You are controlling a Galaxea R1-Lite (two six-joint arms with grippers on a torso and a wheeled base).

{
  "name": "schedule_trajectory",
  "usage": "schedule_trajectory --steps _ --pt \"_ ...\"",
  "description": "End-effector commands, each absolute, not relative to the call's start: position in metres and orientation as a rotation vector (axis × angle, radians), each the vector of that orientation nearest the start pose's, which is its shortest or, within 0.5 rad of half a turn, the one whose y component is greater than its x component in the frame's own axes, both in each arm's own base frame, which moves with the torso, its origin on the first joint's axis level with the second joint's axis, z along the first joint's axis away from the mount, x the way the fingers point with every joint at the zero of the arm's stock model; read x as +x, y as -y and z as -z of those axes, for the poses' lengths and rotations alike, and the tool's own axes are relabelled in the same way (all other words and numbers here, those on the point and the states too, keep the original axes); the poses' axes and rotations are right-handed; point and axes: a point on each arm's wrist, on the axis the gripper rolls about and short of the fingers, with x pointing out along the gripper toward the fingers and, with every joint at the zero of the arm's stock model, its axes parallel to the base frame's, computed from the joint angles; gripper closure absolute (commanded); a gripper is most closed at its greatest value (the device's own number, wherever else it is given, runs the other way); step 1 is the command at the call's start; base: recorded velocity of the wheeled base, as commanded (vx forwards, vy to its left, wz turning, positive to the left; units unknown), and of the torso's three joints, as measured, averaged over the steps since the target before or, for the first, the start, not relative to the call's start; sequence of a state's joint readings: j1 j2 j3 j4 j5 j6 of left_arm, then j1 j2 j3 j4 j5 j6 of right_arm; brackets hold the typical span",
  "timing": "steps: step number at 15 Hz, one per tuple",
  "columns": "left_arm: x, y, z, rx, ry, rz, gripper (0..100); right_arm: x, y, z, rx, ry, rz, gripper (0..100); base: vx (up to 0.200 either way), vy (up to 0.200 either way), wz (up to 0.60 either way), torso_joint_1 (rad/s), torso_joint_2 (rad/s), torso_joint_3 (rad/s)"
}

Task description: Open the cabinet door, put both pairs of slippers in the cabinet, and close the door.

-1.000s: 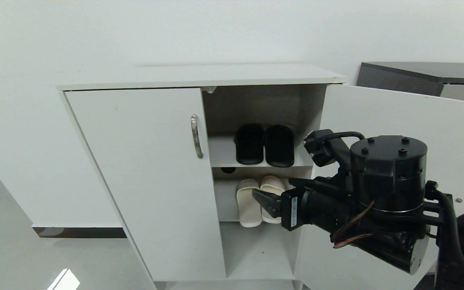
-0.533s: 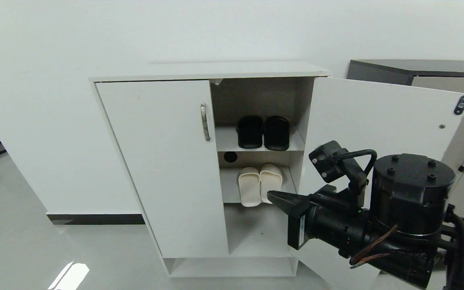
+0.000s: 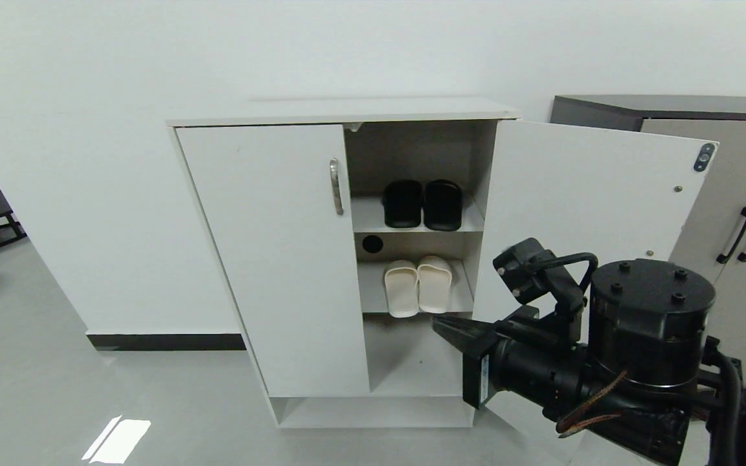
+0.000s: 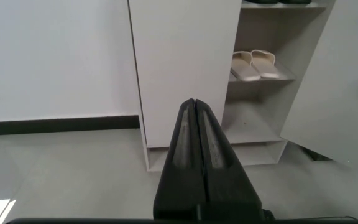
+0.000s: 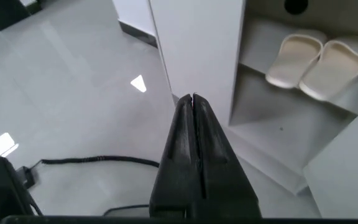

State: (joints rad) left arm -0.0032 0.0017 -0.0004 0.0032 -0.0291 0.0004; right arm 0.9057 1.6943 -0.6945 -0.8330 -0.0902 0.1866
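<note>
While the cabinet (image 3: 347,111) stands with its right door (image 3: 580,194) swung wide, out at 3 o'clock of the opening, the left door (image 3: 269,246) is closed. Inside, the black slippers (image 3: 423,204) sit side by side on the upper shelf. The white slippers (image 3: 418,287) lie at 6 o'clock of them, one shelf down. At 5 o'clock of the white pair, outside the cabinet, the right gripper (image 3: 445,327) hangs with fingers pressed together on nothing. The left gripper (image 4: 194,112) is clenched empty too, above the floor, facing the cabinet.
</note>
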Motion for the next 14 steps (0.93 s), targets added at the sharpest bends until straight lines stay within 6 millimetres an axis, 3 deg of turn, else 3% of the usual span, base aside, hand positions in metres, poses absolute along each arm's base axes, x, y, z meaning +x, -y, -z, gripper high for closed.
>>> schedule_trajectory --steps 1,14 --pt "-0.0227 0.0006 -0.0757 0.001 -0.005 0.032 100 0.1874 -0.2353 -0.1680 0.087 -0.236 -0.792 100 0.000 0.000 0.00 0.000 0.00 0.000" --pt "-0.0227 0.0006 -0.0757 0.003 -0.005 0.032 100 0.1895 -0.2380 -0.1618 0.089 -0.236 -0.792 100 0.000 0.000 0.00 0.000 0.00 0.000"
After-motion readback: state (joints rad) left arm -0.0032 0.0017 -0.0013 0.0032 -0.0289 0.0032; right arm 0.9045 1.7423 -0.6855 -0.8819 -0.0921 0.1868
